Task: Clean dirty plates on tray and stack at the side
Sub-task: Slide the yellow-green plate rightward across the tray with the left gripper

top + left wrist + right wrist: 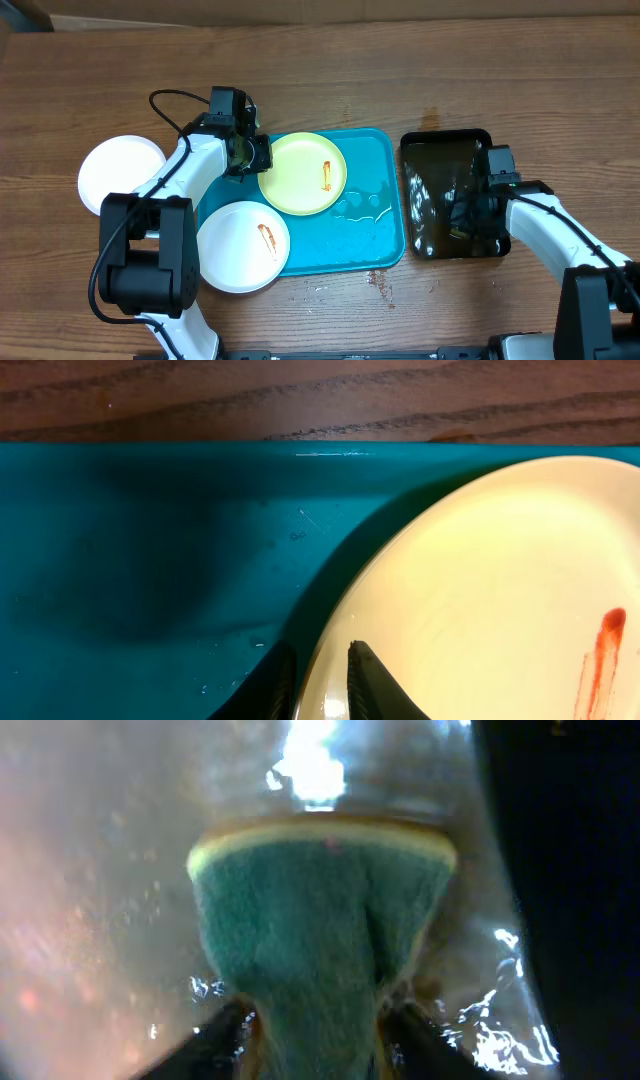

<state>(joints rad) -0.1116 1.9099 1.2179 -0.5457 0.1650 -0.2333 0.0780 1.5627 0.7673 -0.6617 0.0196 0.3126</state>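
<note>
While the left gripper (320, 652) pinches the left rim of the yellow-green plate (300, 175), one finger above the edge and one below it, that plate lies on the far left part of the turquoise tray (372, 243). From the wrist view the rim sits right in the narrow slot between the two fingers. A red streak (327, 175) runs down the plate's right half.

Closer to the robot, a smeared white plate (243, 247) rests across the tray's near left corner, partly on the tray and partly hanging past its edge, with a small brownish mark near its middle. Off the tray, a second white plate (120, 172) sits on the wooden table (300, 80) to the left, and I can see no marks on it from above.

Over on the right, a black tray (440, 150) stands just beside the turquoise one, its bottom shiny and wet. The right gripper (315, 1020) is down inside it, squeezing a sponge (320, 920) between its fingers. The sponge's green scrubbing face bulges above the grip and narrows where the fingers clamp it, with a yellow edge showing along the top.
</note>
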